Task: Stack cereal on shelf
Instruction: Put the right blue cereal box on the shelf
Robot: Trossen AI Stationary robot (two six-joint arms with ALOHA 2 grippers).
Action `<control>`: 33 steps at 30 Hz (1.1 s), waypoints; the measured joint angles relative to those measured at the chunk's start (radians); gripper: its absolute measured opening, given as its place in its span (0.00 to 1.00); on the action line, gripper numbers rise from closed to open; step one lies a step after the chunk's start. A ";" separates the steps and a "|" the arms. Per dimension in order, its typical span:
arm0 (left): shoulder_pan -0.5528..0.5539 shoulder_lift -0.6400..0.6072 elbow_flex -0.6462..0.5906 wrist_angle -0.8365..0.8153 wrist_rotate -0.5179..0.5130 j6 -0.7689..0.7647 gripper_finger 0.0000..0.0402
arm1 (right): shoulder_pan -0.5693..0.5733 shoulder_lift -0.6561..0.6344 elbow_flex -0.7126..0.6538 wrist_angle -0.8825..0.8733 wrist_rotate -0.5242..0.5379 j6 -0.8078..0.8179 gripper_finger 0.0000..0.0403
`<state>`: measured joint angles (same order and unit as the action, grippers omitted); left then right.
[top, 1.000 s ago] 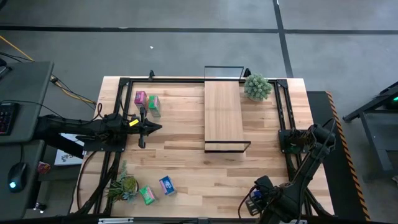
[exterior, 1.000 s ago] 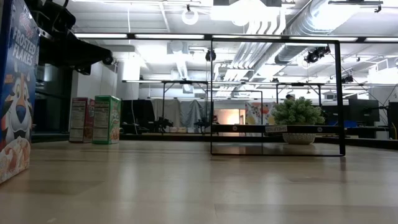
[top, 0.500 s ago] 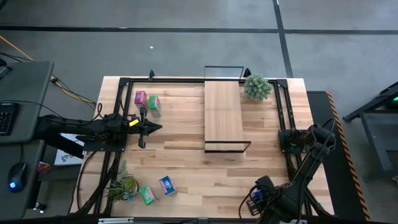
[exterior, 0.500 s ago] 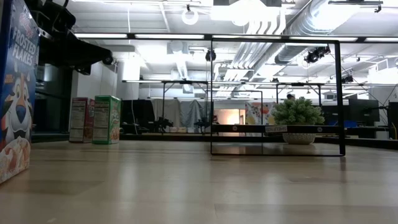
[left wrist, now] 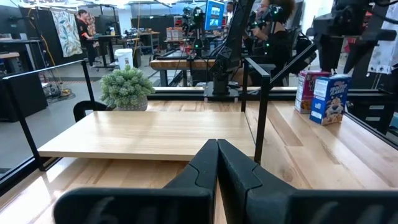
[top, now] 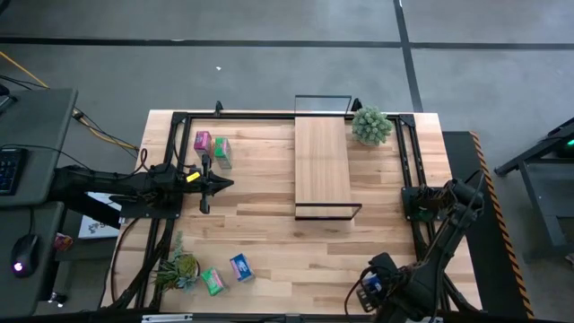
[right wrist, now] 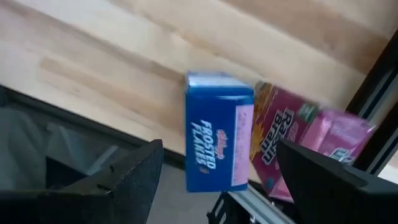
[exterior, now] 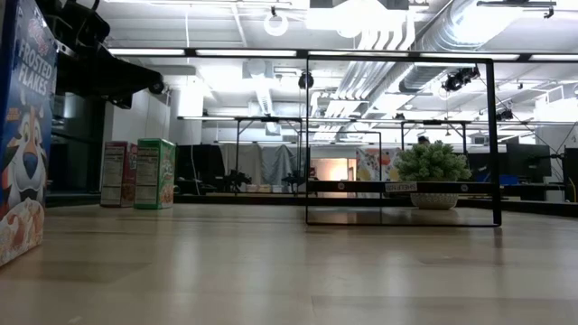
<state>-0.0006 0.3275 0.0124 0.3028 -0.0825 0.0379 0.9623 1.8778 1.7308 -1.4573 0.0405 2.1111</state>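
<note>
Right hand [right wrist: 219, 149], well apart from the shelf [top: 321, 157], has just spread open facing a blue box [right wrist: 217, 124]: pick-up pending. Left hand [left wrist: 217, 158] clenched, empty.

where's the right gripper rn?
High view: the right gripper is at the table's near right corner, open and empty; its wrist view faces a blue cereal box beside a pink one.

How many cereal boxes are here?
6: far pink box, far green box at left; near green box, near blue box by a plant; Frosted Flakes box, Raisin Bran box before the right fingers.
</note>
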 joint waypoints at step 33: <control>0.000 0.000 0.000 0.000 0.000 0.000 0.00 | 0.028 0.061 0.021 0.007 0.055 -0.043 0.76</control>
<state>-0.0009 0.3271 0.0125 0.3029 -0.0823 0.0380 0.9905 1.9385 1.7523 -1.4502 0.0955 2.0677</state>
